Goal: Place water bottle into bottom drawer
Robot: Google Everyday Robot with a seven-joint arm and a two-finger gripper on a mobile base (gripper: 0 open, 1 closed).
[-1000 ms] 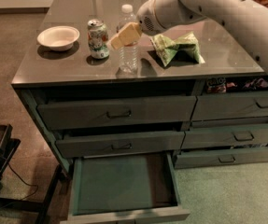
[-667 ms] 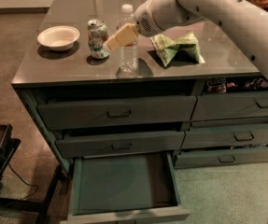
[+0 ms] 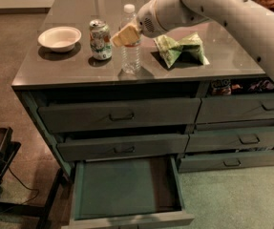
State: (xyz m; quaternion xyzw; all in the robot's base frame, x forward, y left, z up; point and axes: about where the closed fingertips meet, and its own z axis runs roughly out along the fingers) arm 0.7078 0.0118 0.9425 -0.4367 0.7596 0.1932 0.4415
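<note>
Your robot's white arm reaches in from the upper right of the frame, and its tan-tipped gripper sits at the upper body of the small clear plastic water bottle with the white cap. The bottle stands upright on the glossy grey counter, near its front edge and centre-left in the frame. Its long axis is vertical and the gripper crosses it sideways, overlapping the bottle just below the shoulder. You cannot tell from here whether the gripper is open around the bottle or closed on it.

A green-and-white soda can stands just left of the bottle, close to the gripper's tip. A shallow white bowl lies further left, and a crumpled green snack bag lies to the right.

Below, the wide bottom drawer with the teal-green floor is pulled out at the lower centre of the frame, almost directly under the bottle. Your next move likely depends on a firm hold, then a lift clear of the can before carrying the bottle forward and down.
</note>
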